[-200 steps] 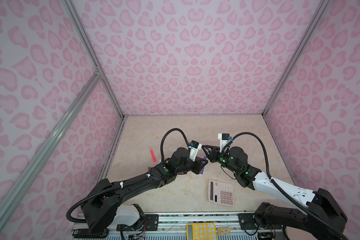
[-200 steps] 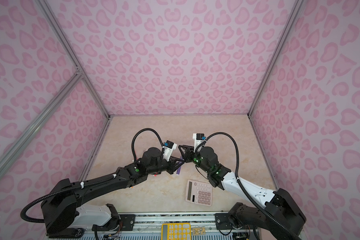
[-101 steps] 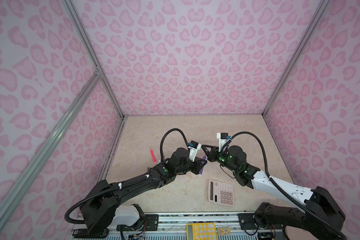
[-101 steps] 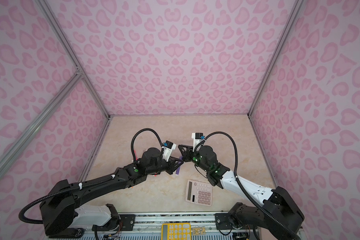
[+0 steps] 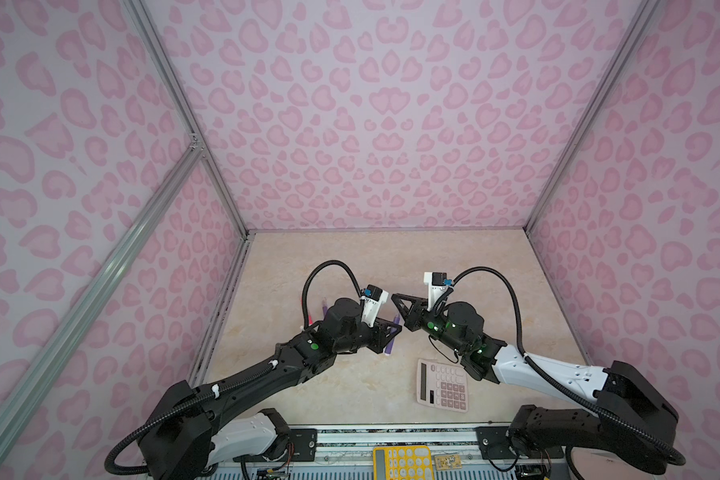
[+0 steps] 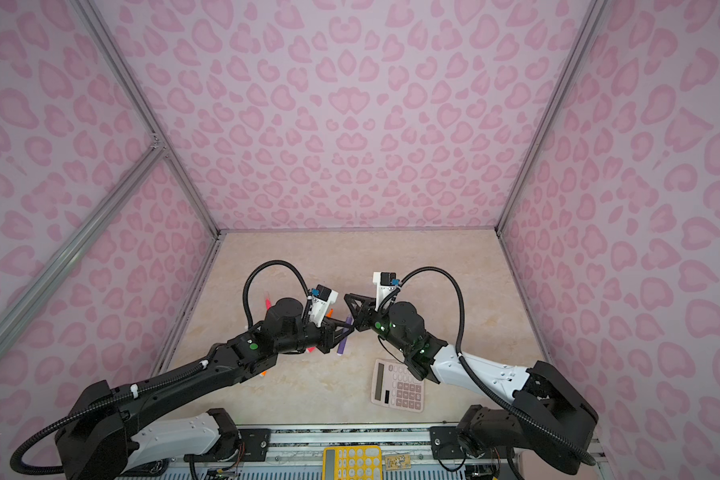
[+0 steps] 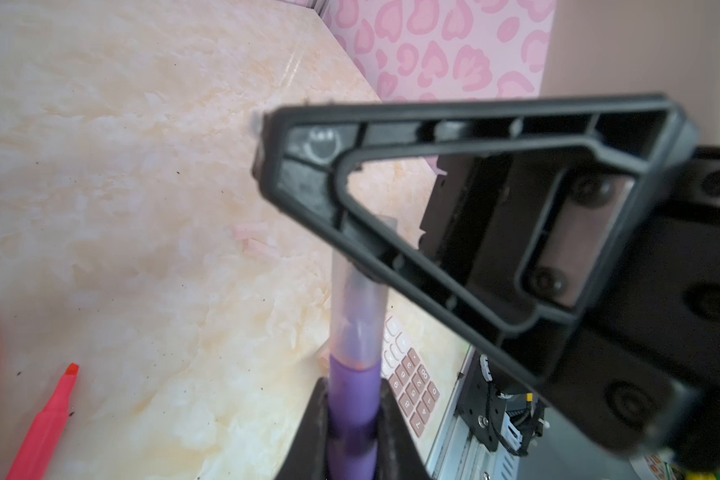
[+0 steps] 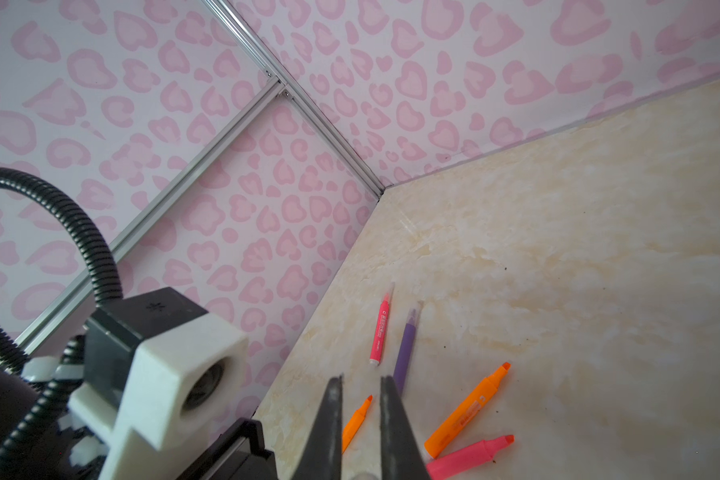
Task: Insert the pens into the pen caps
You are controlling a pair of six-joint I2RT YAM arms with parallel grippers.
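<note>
Right, nearest us the yellow calculator sits by the front rail, and just beyond it the pink calculator lies on the beige table under the right arm. Mid-table the two grippers meet tip to tip. The left gripper is clamped on the held purple pen, barrel squeezed between both fingers, tip end poking out past them. Over that tip sits the clear cap, and the right gripper has its fingers almost together. One finger crosses the cap's far end, so it looks pinched there, though the contact itself is hidden. Left of the pair, by the left arm, a bare-tipped pink pen and an orange pen lie loose on the table. Farther left again, a capped pink pen and a second purple pen rest side by side, well apart from either gripper.
</note>
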